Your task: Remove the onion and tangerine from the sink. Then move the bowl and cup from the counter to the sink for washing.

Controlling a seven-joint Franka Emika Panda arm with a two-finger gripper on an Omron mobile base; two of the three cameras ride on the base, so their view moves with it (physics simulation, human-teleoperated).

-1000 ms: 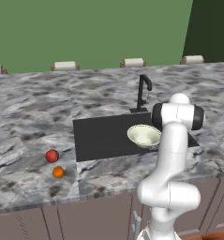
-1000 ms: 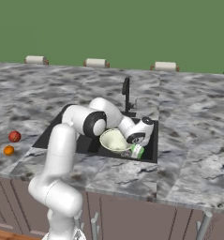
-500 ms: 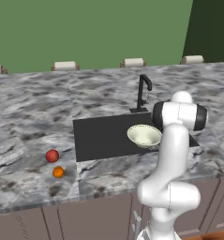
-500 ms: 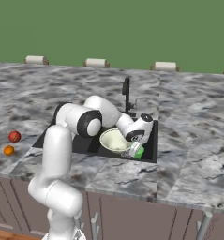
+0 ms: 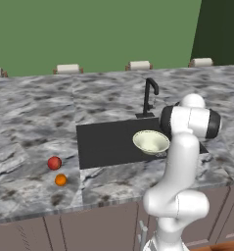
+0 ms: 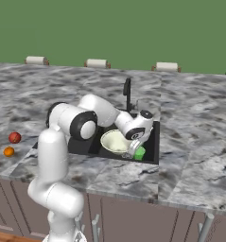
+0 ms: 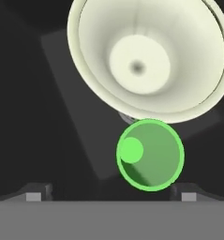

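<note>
The pincer (image 7: pixel 111 197) is spread wide and grips nothing; in the hand view its two dark tips sit at the bottom left and bottom right of the frame, with the cup (image 7: pixel 150 154) between and just above them. The cup is bright green, seen from straight over its mouth, standing on the dark floor of the sink (image 7: pixel 48 117). Right above it in that frame, the bowl (image 7: pixel 146 56) fills the upper half, its pale cream rim just beside the cup's rim, perhaps overlapping it in the view.

In the right base view the arm bends from the lower left down into the sink (image 6: pixel 152 142) near the frame's middle, where the pincer (image 6: pixel 133 152) hangs over the bowl (image 6: pixel 113 141) and the cup (image 6: pixel 140 153) at the basin's near right corner. The faucet (image 6: pixel 127 90) stands behind them.

In the left base view the bowl (image 5: pixel 151 141) lies in the right part of the sink (image 5: pixel 104 142). On the desk (image 5: pixel 30 117), at the left of the frame, the onion (image 5: pixel 54 163) rests near the tangerine (image 5: pixel 60 180), both apart from the basin's left edge.
</note>
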